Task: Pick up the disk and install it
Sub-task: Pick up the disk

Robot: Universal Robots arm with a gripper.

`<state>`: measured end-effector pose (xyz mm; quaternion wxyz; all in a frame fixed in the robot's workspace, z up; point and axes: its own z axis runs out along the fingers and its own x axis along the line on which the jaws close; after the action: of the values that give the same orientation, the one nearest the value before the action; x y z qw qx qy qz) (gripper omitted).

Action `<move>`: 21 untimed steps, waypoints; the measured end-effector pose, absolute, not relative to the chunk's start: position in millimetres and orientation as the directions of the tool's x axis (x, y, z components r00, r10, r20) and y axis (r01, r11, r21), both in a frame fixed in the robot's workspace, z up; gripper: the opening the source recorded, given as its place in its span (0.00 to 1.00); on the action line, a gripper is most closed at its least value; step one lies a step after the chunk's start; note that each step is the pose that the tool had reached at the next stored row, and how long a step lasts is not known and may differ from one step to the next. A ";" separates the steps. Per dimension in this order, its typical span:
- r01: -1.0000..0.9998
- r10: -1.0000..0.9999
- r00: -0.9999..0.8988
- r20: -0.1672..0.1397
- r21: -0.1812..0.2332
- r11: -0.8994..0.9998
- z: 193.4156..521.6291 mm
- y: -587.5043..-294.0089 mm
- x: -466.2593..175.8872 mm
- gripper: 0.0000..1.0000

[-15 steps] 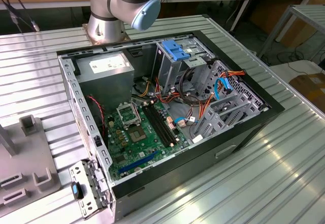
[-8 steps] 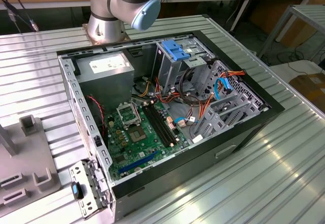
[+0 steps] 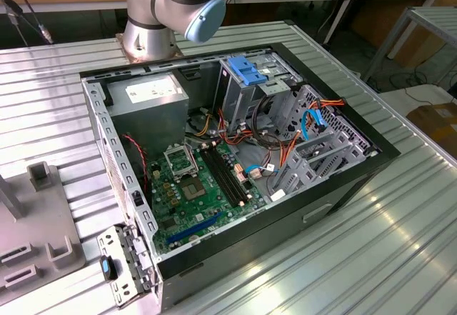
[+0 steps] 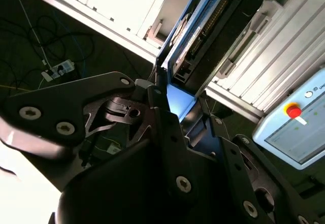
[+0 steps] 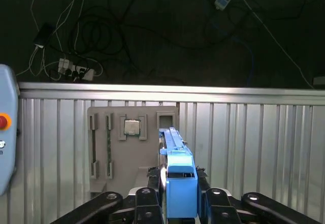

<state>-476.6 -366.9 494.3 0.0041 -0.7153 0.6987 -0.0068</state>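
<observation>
The disk (image 4: 216, 28) is a flat dark drive with a bright blue rail along its edge, and it is lifted above the ribbed metal table. In the first wrist view the disk (image 5: 179, 183) appears edge-on, with its blue carrier end facing the camera. My gripper (image 5: 179, 177) is shut on it, with a black finger on each side. In the second wrist view the gripper (image 4: 175, 99) clamps the disk's lower end. The open computer case (image 3: 343, 186) lies on the table in the exterior view, with its green motherboard (image 3: 193, 193) exposed.
A tall metal drive cage with a light-blue latch (image 3: 246, 68) stands at the back of the case, beside orange and blue cables. A grey fixture plate (image 5: 133, 148) holding a chip lies on the table below me. A pendant with a red button (image 4: 296, 111) lies on the table, reaching a little over its edge. Cables lie on the dark floor.
</observation>
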 end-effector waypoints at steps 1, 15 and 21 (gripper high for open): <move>-1.000 -1.000 0.023 0.004 -0.015 -0.024 497.0 -366.9 -476.6 0.36; -1.000 -1.000 0.023 0.004 -0.015 -0.024 516.4 -366.9 -476.6 0.36; -1.000 -1.000 0.023 0.004 -0.015 -0.023 516.4 -366.8 -472.9 0.36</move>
<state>-472.9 -366.8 516.4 0.0041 -0.7153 0.6988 -0.0068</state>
